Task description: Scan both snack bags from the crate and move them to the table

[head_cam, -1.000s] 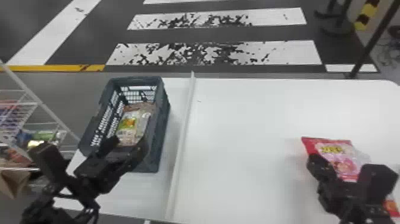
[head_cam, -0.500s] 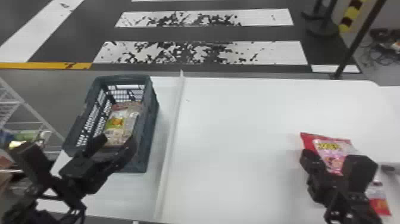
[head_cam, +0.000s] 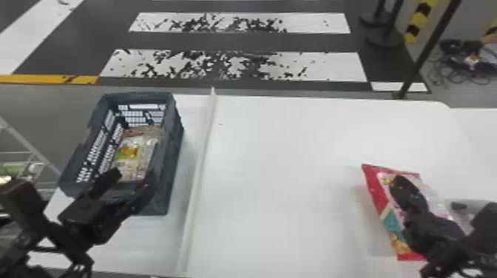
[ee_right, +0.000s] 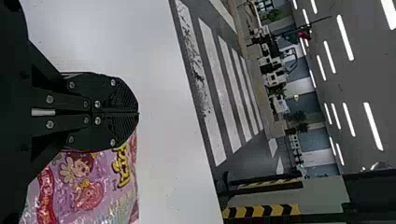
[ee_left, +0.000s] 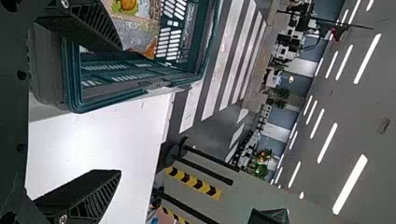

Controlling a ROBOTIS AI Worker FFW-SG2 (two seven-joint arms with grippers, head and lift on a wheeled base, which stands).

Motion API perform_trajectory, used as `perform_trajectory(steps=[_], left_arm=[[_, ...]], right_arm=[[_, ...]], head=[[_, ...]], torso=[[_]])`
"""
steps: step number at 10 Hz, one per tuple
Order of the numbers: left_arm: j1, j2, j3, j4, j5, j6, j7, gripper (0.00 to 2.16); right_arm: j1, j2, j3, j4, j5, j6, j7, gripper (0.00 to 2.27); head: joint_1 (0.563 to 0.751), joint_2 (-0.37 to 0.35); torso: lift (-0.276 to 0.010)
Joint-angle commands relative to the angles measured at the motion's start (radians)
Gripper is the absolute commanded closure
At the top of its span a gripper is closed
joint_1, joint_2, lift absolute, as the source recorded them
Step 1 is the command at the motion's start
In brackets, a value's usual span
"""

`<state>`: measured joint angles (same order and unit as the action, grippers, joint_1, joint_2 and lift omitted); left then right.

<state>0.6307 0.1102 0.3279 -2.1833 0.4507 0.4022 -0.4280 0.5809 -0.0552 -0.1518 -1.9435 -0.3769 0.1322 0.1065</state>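
- White tabletop point(head_cam: 281, 166) spans between your dark plastic crate point(head_cam: 173, 162), left, clear snack bag point(head_cam: 129, 159) inside, and red-pink snack bag point(head_cam: 377, 192), right.
- Left gripper point(head_cam: 132, 175): wide, at crate's near end.
- Right gripper point(head_cam: 402, 185): fingertips together at red-pink bag; you cannot tell whether it grips.

From here I count one crate point(head_cam: 175, 162), one white surface point(head_cam: 296, 177) and two grippers, the left gripper point(head_cam: 130, 180) and the right gripper point(head_cam: 403, 185); I can make out two snack bags, a green-labelled bag point(head_cam: 129, 157) and a red-and-pink bag point(head_cam: 390, 218).

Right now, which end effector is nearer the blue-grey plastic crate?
Left. The left end effector is at the crate's near end; the right end effector is across the white table.
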Motion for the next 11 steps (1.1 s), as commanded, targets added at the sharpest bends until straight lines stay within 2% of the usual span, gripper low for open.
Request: perform_trajectory(steps=[1, 5, 7, 8, 11], left_arm=[[-0.003, -0.001, -0.010, 0.000, -0.006, -0.004, 0.000, 0.07], [-0.029, 0.005, -0.023, 0.023, -0.009, -0.004, 0.002, 0.07], [-0.037, 0.008, -0.023, 0.046, -0.009, -0.026, -0.001, 0.07], [-0.042, 0.009, -0.023, 0.053, -0.009, -0.032, -0.001, 0.07], [-0.051, 0.011, -0.023, 0.080, -0.004, -0.050, -0.009, 0.07]], right_arm=[[0.000, -0.002, -0.060, 0.003, -0.031, 0.008, 0.004, 2.25], [-0.029, -0.002, -0.094, 0.176, -0.022, -0.062, 0.042, 2.25], [-0.026, 0.003, -0.078, 0.207, -0.016, -0.084, 0.047, 2.25], [-0.023, 0.018, -0.074, 0.209, -0.011, -0.084, 0.044, 2.25], [-0.024, 0.046, 0.003, 0.251, 0.064, -0.176, -0.056, 2.25]], head=[[0.695, -0.006], [0.695, -0.103], [0.695, -0.107], [0.695, -0.101], [0.695, -0.078]], torso=[[-0.087], [-0.087], [-0.087], [-0.087], [-0.087]])
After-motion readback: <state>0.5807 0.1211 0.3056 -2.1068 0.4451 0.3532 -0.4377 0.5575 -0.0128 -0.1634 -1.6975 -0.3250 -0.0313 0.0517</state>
